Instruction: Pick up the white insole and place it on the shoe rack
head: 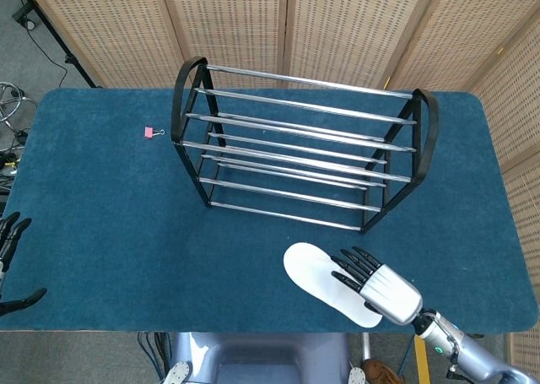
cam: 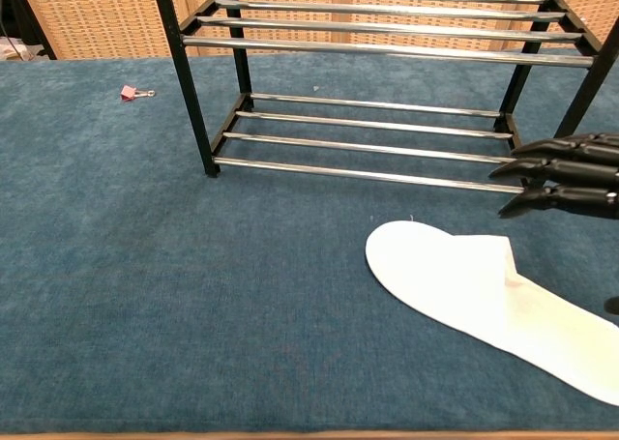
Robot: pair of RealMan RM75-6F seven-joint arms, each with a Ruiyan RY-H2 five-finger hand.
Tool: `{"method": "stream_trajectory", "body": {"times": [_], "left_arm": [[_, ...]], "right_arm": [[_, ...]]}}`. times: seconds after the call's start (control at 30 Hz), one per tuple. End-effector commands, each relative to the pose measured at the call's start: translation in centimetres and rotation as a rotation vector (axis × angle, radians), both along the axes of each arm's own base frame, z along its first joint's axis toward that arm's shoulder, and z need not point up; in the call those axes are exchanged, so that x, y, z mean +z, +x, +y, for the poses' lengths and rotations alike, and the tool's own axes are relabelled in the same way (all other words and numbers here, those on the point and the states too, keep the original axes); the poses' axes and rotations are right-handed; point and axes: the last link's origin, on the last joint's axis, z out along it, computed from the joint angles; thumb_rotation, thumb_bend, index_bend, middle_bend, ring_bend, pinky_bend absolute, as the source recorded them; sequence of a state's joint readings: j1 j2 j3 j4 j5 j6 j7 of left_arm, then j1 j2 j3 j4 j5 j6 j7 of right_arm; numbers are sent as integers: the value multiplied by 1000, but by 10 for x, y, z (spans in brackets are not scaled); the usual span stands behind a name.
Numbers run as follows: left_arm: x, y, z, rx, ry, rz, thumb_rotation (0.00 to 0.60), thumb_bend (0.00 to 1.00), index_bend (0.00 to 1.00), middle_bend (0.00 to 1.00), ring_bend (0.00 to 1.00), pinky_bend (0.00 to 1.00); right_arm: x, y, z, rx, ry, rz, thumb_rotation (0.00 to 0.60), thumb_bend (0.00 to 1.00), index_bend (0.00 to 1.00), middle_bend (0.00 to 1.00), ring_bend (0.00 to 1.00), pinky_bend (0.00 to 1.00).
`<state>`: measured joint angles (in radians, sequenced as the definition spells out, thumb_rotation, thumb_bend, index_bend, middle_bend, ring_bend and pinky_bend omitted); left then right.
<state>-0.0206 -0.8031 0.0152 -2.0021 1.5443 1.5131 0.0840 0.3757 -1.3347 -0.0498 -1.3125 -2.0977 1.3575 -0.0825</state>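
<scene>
The white insole lies flat on the blue table cloth, in front of the black shoe rack with chrome rails. My right hand hovers over the insole's heel end, fingers stretched out and apart, holding nothing; whether it touches the insole I cannot tell. At the table's left front edge my left hand shows only partly, its fingers spread and empty; the chest view does not show it.
A small pink binder clip lies left of the rack. Blue cloth covers the table. Woven screens stand behind it.
</scene>
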Motion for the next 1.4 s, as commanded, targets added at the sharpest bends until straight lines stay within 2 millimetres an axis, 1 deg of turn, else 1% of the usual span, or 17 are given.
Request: {"method": "stream_trajectory", "body": {"times": [0.03, 0.13, 0.33, 0.5, 0.53, 0.67, 0.73, 0.83, 0.9, 0.93, 1.0, 1.07, 1.1, 1.2, 1.27, 1.4], "left_arm": [[1, 0, 0, 1, 2, -2, 600, 0, 0, 0, 0, 0], [1, -1, 0, 3, -1, -6, 600, 0, 0, 0, 0, 0], [3, -2, 1, 6, 1, -12, 600, 0, 0, 0, 0, 0], [2, -2, 2, 11, -3, -13, 600, 0, 0, 0, 0, 0], [2, -2, 2, 11, -3, -13, 600, 0, 0, 0, 0, 0], [2, -3, 3, 13, -1, -16, 600, 0, 0, 0, 0, 0], [3, -3, 3, 13, 1, -17, 600, 0, 0, 0, 0, 0], [3, -3, 3, 12, 4, -19, 600, 0, 0, 0, 0, 0], [3, -3, 3, 12, 6, -20, 600, 0, 0, 0, 0, 0], [3, -3, 3, 12, 7, -21, 600, 0, 0, 0, 0, 0], [3, -3, 4, 12, 9, -23, 600, 0, 0, 0, 0, 0], [4, -4, 4, 13, 12, -27, 600, 0, 0, 0, 0, 0], [4, -4, 4, 13, 14, -29, 600, 0, 0, 0, 0, 0], [5, -4, 5, 11, 18, -33, 600, 0, 0, 0, 0, 0], [6, -4, 5, 11, 20, -35, 600, 0, 0, 0, 0, 0], [6, -4, 5, 11, 20, -37, 600, 0, 0, 0, 0, 0]], "right_arm": [[-10, 2, -6, 13, -5, 19, 600, 0, 201, 115, 49, 147], [-19, 4, -13, 23, -19, 36, 600, 0, 209, 126, 60, 161], [-40, 5, -26, 26, -38, 56, 600, 0, 220, 150, 103, 253], [-58, 9, -33, 9, -30, 48, 600, 0, 239, 190, 149, 271], [-60, 10, -34, 9, -31, 46, 600, 4, 244, 199, 157, 275], [-66, 13, -35, 4, -27, 26, 600, 112, 275, 253, 215, 334], [-69, 15, -37, -1, -24, 17, 600, 150, 300, 270, 233, 349], [-79, 23, -41, -20, -1, -24, 600, 229, 337, 304, 266, 375], [-83, 25, -42, -22, 6, -41, 600, 319, 375, 337, 295, 402], [-84, 26, -43, -23, 8, -46, 600, 344, 383, 346, 304, 408], [-87, 29, -45, -23, 8, -58, 600, 439, 401, 370, 333, 429], [-90, 32, -47, -30, 4, -81, 600, 592, 429, 402, 381, 461], [-90, 32, -47, -29, 3, -87, 600, 631, 459, 423, 405, 474], [-90, 34, -47, -19, -2, -107, 600, 671, 541, 488, 468, 513], [-90, 35, -46, -17, -3, -127, 600, 685, 563, 507, 487, 534], [-86, 39, -44, -5, -6, -173, 600, 694, 588, 514, 494, 555]]}}
